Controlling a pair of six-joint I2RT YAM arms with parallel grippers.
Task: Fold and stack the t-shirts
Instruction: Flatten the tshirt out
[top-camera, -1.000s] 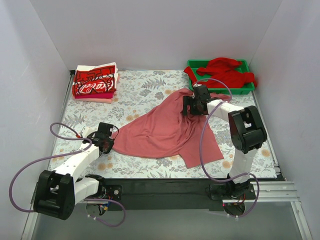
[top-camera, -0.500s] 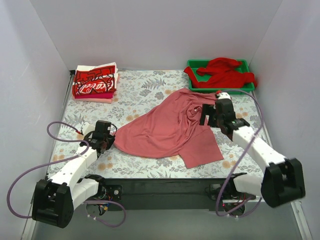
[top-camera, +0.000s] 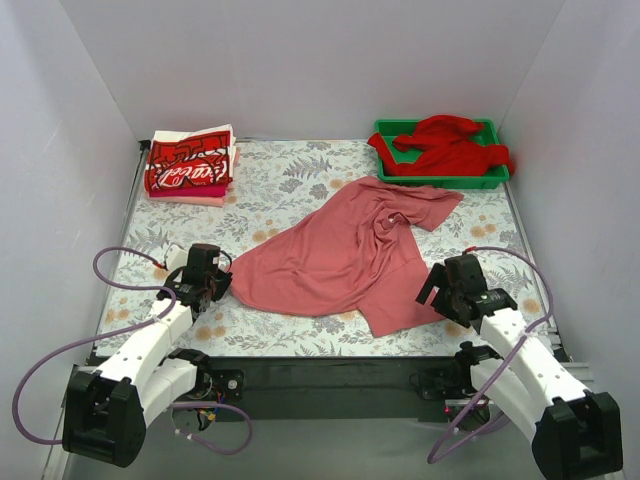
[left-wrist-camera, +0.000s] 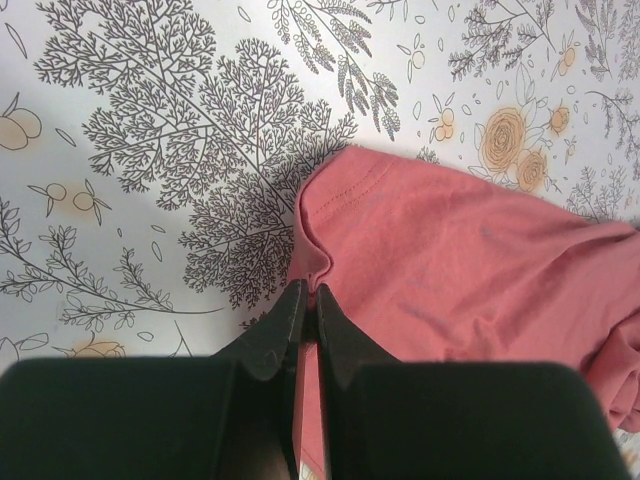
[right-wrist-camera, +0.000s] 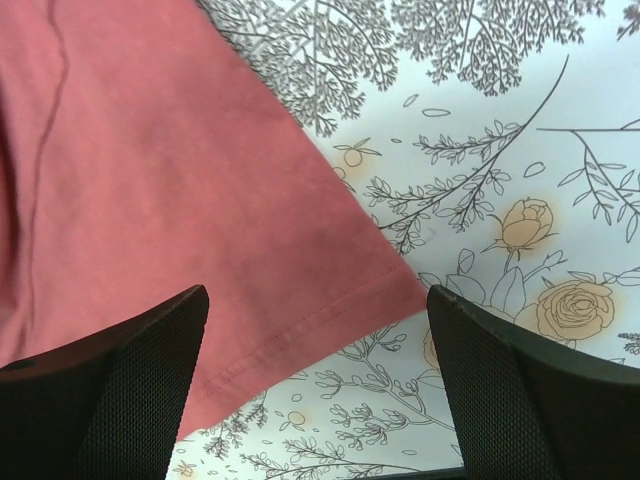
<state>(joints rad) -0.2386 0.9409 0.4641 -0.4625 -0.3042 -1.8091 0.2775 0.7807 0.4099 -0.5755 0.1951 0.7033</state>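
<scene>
The salmon-pink t-shirt (top-camera: 340, 255) lies spread and rumpled in the middle of the table. My left gripper (top-camera: 222, 283) is shut on its left edge, and the pinched hem shows in the left wrist view (left-wrist-camera: 308, 292). My right gripper (top-camera: 432, 290) is open and empty over the shirt's near right corner (right-wrist-camera: 300, 300). A bright red t-shirt (top-camera: 445, 145) lies bunched in the green tray (top-camera: 384, 128) at the back right. Folded red-and-white printed t-shirts (top-camera: 190, 165) are stacked at the back left.
The table has a floral cloth (top-camera: 300, 175) and white walls on three sides. A black bar (top-camera: 330, 375) runs along the near edge between the arm bases.
My right gripper has let go of the shirt's far part and swung back toward the near right corner. The shirt's upper right now lies rumpled. The left gripper has barely moved.
</scene>
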